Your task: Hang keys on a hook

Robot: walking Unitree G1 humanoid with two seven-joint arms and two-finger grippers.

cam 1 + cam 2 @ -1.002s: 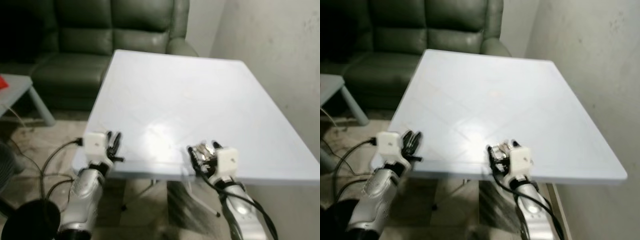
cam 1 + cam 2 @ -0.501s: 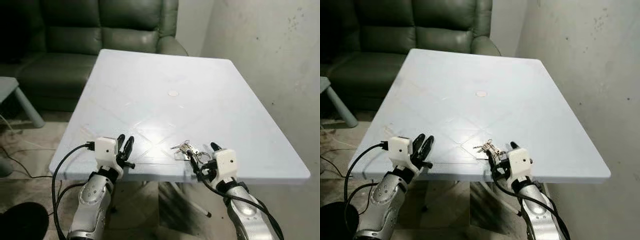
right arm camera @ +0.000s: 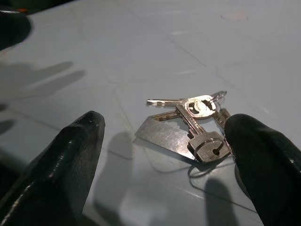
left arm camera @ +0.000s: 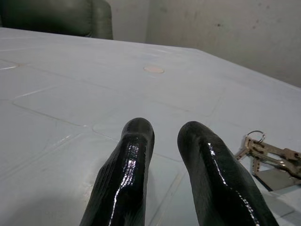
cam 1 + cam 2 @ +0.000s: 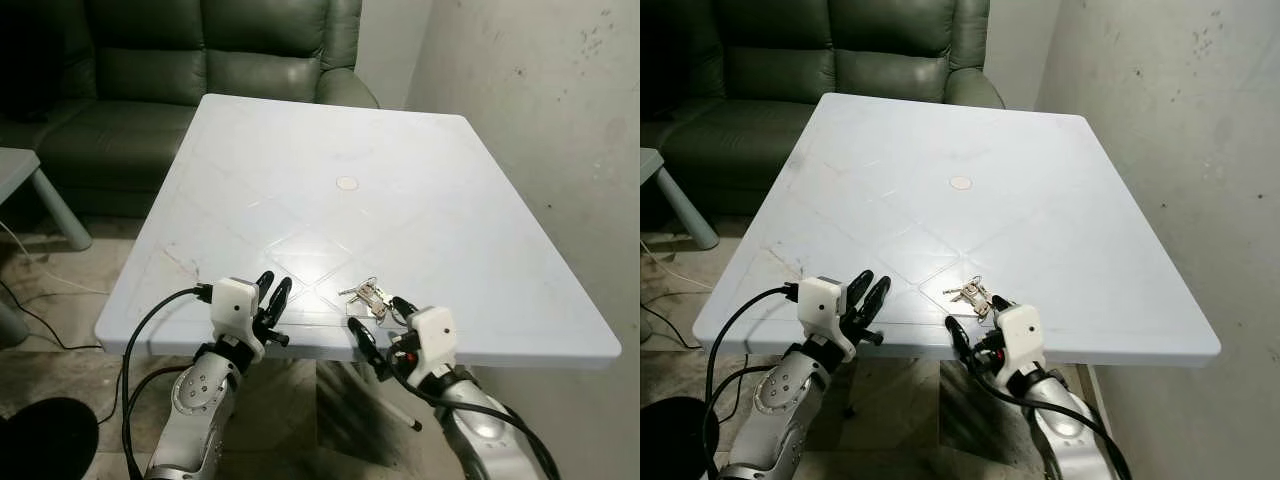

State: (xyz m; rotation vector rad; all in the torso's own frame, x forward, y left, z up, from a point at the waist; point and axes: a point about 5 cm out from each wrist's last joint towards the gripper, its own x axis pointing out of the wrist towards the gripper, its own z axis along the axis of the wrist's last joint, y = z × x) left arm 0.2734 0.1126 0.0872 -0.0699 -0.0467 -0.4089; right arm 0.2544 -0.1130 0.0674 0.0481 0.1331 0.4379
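Dark green sofa cushions (image 5: 200,50) sit behind a big pale blue plastic bench (image 5: 400,150), next to a grey wall with spots (image 5: 540,120). A small bunch of silver metal keys on a ring (image 5: 366,294) lies flat on the bench, close to its near edge and a bit toward the near right corner. The right claw (image 5: 380,322) is at that near edge with its two black fingers (image 3: 70,155) spread wide, one on each side of the keys, holding nothing yet. The left claw (image 5: 272,298) rests at the near edge, well apart from the keys, with its fingers (image 4: 134,155) only a little apart and nothing between them. To pick up the keys well, I think the right claw should go down low until its fingertips almost touch the bench, then close slowly on the thick part where the keys meet the ring. Flat keys can slide away, so a gentle squeeze is best. No hook can be seen.
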